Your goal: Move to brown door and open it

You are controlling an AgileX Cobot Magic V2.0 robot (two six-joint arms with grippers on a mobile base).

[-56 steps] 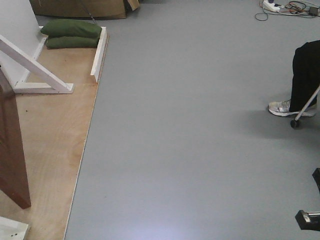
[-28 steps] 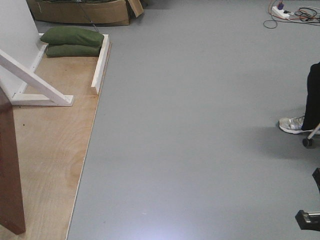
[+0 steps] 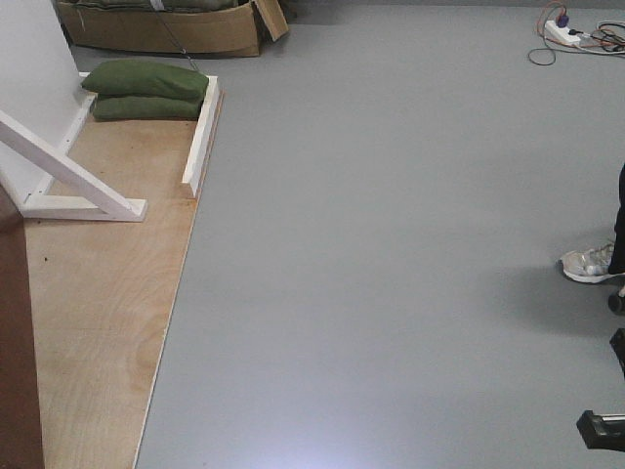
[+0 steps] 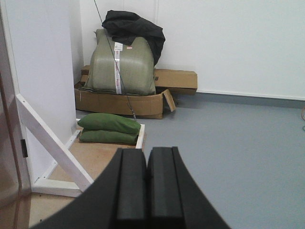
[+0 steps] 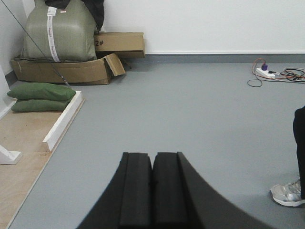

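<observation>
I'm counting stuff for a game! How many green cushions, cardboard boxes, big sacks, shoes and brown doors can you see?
Green cushions: 2
Cardboard boxes: 2
Big sack: 1
Shoe: 1
Brown door: 1
Total: 7

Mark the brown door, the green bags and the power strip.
brown door (image 3: 15, 371): front-facing view, lower face at the left edge.
green bags (image 3: 146, 80): front-facing view, top of the upper bag.
power strip (image 5: 265, 73): right wrist view, white body of the strip.
</observation>
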